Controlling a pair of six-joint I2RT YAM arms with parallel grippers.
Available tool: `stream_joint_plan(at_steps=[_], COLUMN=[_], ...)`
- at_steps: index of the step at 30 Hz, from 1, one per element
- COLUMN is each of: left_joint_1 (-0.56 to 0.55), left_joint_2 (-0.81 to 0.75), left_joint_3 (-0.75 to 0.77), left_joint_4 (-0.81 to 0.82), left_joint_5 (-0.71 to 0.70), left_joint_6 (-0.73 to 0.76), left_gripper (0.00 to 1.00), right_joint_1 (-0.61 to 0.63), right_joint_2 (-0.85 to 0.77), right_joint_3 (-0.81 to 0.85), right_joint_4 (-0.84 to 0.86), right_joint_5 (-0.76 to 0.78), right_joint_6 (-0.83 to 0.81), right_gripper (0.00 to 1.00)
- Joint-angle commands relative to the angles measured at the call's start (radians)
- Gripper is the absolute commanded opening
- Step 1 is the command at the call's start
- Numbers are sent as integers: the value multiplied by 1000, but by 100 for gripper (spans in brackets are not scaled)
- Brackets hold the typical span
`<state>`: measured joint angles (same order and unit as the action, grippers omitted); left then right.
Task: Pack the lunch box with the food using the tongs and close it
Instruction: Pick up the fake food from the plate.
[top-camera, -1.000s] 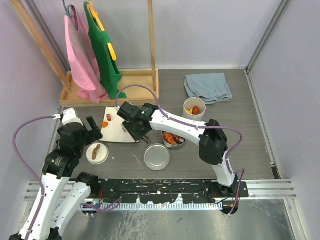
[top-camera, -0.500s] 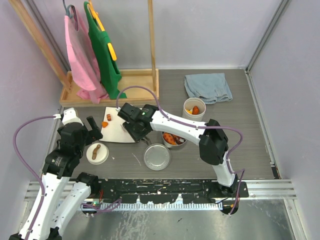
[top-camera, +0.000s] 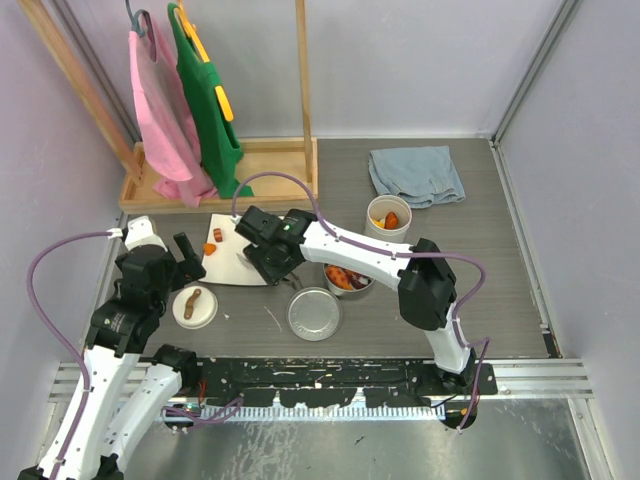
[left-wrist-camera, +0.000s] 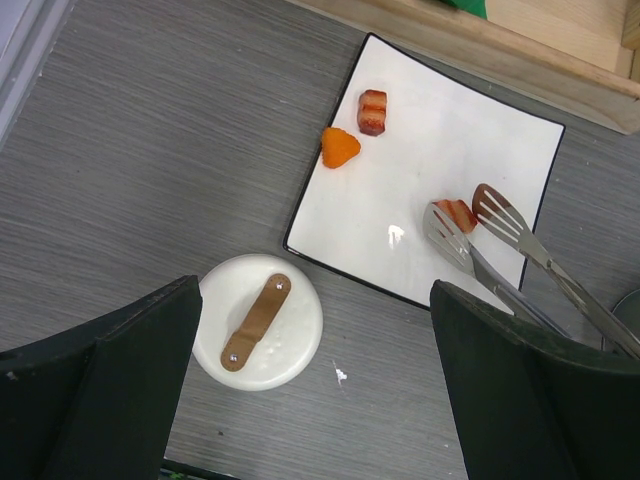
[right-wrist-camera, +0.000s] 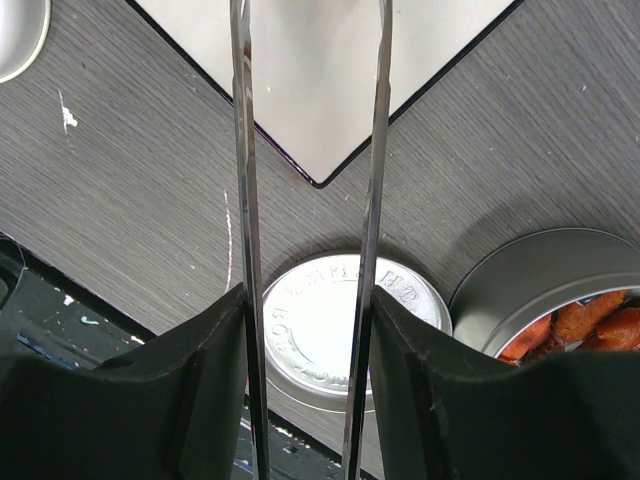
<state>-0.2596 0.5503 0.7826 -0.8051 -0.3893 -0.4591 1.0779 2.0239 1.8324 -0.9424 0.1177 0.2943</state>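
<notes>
Right end effector grips tongs, tips straddling red food piece on white square plate; left end effector wide open, empty.

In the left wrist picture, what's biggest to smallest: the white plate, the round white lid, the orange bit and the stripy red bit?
1. white plate
2. round white lid
3. orange bit and stripy red bit: they look about alike, so I won't rank those two.
</notes>
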Motion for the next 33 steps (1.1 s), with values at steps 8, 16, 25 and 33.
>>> stream_joint_plan(at_steps=[8,16,25,33], left_joint_1=[4,4,4,4], left_joint_2=[0,2,6,4], left_joint_3=[2,2,3,3], left_joint_4=[34,35,32,32], left_joint_5=[-7,-6,-11,-7], left_joint_6=[-4,-4,-4,-4], left_gripper=[98,98,98,98], right_joint_1=[-1,-1,-1,-1], right_joint_2=[20,20,-1,-42], right_joint_3=[94,58,23,25], right_joint_4=[-51,-32,7,20], right_joint_5=[57,-4,0,8], right_joint_6=[-10,2,25,32], right_gripper=[52,50,44,40])
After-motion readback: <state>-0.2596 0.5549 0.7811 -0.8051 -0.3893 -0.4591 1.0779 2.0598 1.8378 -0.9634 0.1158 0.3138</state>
